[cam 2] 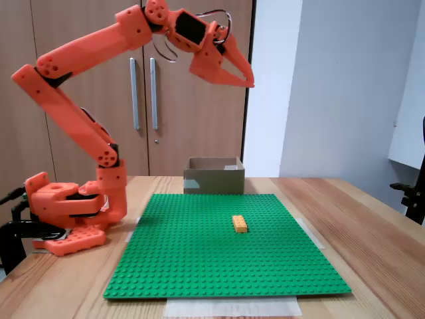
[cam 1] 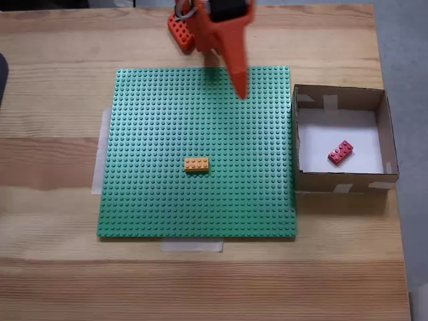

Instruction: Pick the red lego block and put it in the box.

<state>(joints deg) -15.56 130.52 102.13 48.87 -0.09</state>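
Red lego block point(cam 1: 340, 152) is seen lying inside the box point(cam 1: 340, 98), at 3 o'clock of the green baseplate point(cam 1: 167, 134). Gripper point(cam 2: 250, 83) is raised high, jaws closed and empty.

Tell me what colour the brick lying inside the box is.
Red. The brick on the white floor of the box shows best in the fixed view from above.

Above plate: my gripper point(cam 2: 249, 83) hangs high over the green baseplate point(cam 1: 167, 200), open air beneath.
Obstacle: I see one yellow-orange brick point(cam 1: 196, 164) mid-plate.
Box point(cam 1: 341, 98): top open, walls standing.
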